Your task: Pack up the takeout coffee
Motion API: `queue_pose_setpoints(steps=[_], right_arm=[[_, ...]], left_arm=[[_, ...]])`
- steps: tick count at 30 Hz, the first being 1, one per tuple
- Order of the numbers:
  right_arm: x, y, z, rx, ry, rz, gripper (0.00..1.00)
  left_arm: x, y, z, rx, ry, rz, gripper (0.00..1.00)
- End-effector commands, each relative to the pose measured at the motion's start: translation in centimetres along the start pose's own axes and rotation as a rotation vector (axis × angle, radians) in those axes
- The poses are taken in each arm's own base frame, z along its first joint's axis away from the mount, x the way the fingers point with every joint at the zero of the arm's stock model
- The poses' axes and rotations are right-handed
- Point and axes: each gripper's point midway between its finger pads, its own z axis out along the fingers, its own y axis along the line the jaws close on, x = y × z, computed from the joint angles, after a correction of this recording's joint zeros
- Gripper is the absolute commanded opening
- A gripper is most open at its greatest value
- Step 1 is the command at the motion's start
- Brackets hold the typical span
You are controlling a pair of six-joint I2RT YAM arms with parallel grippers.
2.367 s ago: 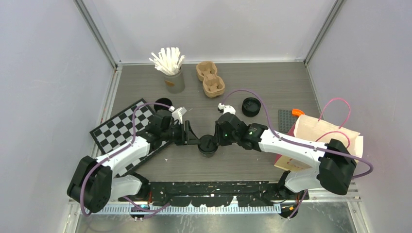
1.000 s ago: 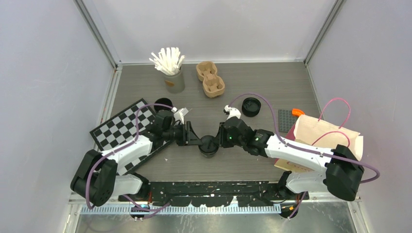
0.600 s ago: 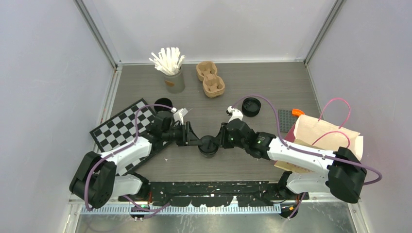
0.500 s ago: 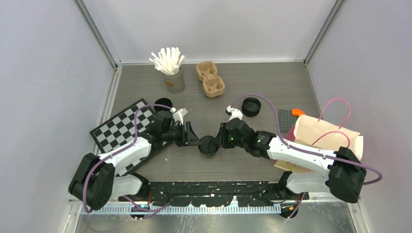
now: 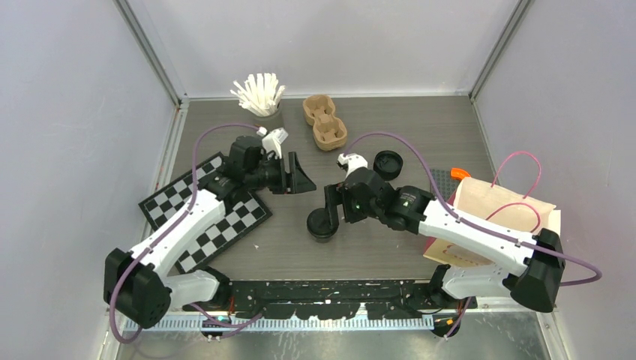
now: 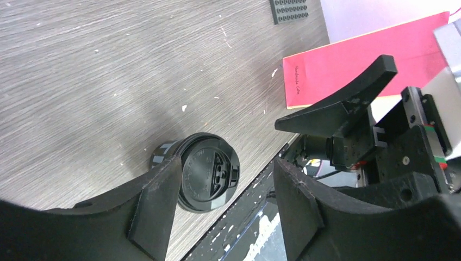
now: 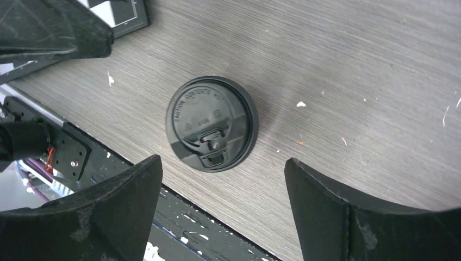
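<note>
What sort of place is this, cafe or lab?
Probably a lab test cell: bare grey walls, two robot arms bolted to one table, odd props like a chessboard near a lidded cup.

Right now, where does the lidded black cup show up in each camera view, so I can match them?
Top external: the lidded cup stands low centre, just above the black rail in the picture.
Left wrist: the lidded cup is lower middle, seen at a slant.
Right wrist: the lidded cup is mid-frame, with its lid facing the camera.
Shared landmark: the black rail along the near edge, which runs close beside the cup in all three views.
</note>
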Motion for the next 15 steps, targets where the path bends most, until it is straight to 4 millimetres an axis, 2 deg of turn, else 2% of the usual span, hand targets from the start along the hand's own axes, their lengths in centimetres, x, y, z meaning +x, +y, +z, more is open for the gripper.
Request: queue_pose_setpoints(steps=[1, 3, 7, 11, 14, 15], right_arm=[[-1.5, 1.5, -1.7, -0.037, -0.047, -0.153, 0.87], [-1.6, 2.0, -1.4, -0.052, -0.059, -0.188, 0.88], [-1.4, 3.1, -0.3, -0.072, -0.054, -0.260, 0.88], [-0.8, 3.6, 1.1, -0.045, -0.027, -0.341, 0.88], [-0.5, 4.1, 1.9, -0.043, -0.008, -0.387, 0.88], [-0.5, 4.2, 2.3, -0.037, -0.003, -0.398, 0.88]], left_arm=[[-0.3, 0.1, -3.6, -0.124, -0.018, 0.087, 0.67], [-0.4, 0.3, -5.9, -0.190, -0.060, 0.126, 0.73], [0.7, 1.5, -10.6, -0.321, -0.145, 0.173, 0.99], [3.1, 2.5, -14.0, -0.364, -0.211, 0.210, 1.00], [5.2, 3.4, -15.0, -0.361, -0.241, 0.220, 1.00], [5.3, 3.5, -15.2, -0.354, -0.272, 0.218, 1.00]])
